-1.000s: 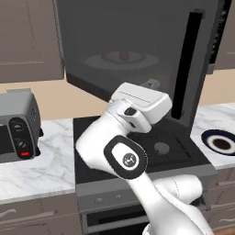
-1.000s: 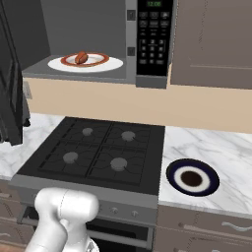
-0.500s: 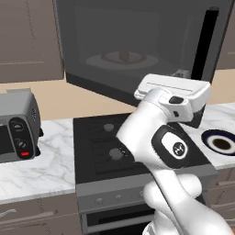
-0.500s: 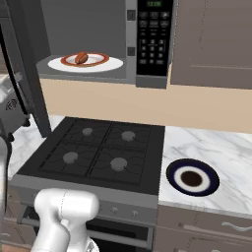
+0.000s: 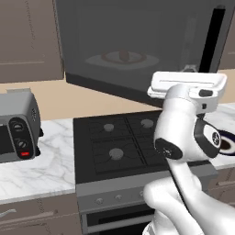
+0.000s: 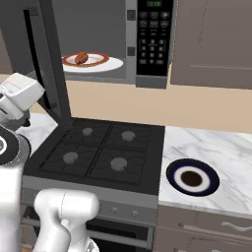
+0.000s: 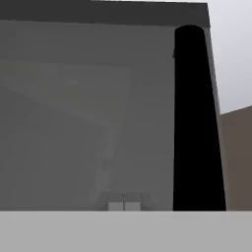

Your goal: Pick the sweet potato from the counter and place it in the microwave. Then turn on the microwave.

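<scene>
The sweet potato (image 6: 81, 57) lies on a white plate (image 6: 110, 64) inside the microwave (image 6: 153, 44), and shows dimly through the door's window (image 5: 124, 56). The microwave's door (image 5: 137, 46) stands partly open over the stove. Its long black handle (image 7: 197, 123) runs upright at the right of the hand view. My gripper (image 7: 124, 204) is shut and holds nothing, and its tips sit close against the door's outer face, left of the handle. In the left base view the white hand (image 5: 186, 87) is in front of the door's lower right part. The marble counter (image 6: 216, 147) runs on both sides of the stove.
A black four-burner stovetop (image 5: 119, 147) lies under the open door. A silver toaster oven (image 5: 13, 133) stands on the left counter. A dark blue dish (image 6: 192, 178) sits on the right counter. Brown wall cabinets (image 6: 216, 39) flank the microwave.
My arm has swung right across the stove with the hand against the door. The door has turned with it toward the microwave's opening. The sweet potato has stayed on its plate.
</scene>
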Available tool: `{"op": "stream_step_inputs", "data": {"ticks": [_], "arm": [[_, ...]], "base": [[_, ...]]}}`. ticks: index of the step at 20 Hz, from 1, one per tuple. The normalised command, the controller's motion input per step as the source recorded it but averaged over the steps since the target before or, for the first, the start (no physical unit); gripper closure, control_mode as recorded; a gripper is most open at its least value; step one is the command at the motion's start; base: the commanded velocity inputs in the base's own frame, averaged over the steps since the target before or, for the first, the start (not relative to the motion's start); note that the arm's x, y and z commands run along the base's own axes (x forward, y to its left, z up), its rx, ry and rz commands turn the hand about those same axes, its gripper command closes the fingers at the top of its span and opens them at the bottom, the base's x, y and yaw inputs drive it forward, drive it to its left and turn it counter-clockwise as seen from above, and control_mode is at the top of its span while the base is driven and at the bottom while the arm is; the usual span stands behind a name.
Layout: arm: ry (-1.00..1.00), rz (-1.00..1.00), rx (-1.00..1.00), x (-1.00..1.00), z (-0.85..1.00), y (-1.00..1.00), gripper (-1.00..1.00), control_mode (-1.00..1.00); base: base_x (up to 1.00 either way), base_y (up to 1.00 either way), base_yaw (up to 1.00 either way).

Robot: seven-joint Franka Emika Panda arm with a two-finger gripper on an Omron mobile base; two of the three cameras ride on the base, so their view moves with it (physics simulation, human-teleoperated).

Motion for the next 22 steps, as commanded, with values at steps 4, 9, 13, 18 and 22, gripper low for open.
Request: {"op": "stream_step_inputs", "data": {"ticks": [4,9,13,18,22], "arm": [[0.11,0.23,0.08,0.39,0.09,-0.23,1.0,-1.0],[0.21,0.18,0.11,0.59,0.15,-0.05,1.0,-1.0],[0.31,0.12,0.11,0.66,0.19,0.0,1.0,-1.0],[0.33,0.1,0.05,0.42,0.1,-0.01,1.0,-1.0],[0.32,0.15,0.06,0.31,0.0,-0.18,1.0,-1.0]], "base": [[0.0,0.0,0.0],[0.0,0.0,0.0],[0.0,0.0,0.0],[0.0,0.0,0.0],[0.0,0.0,0.0]]}}
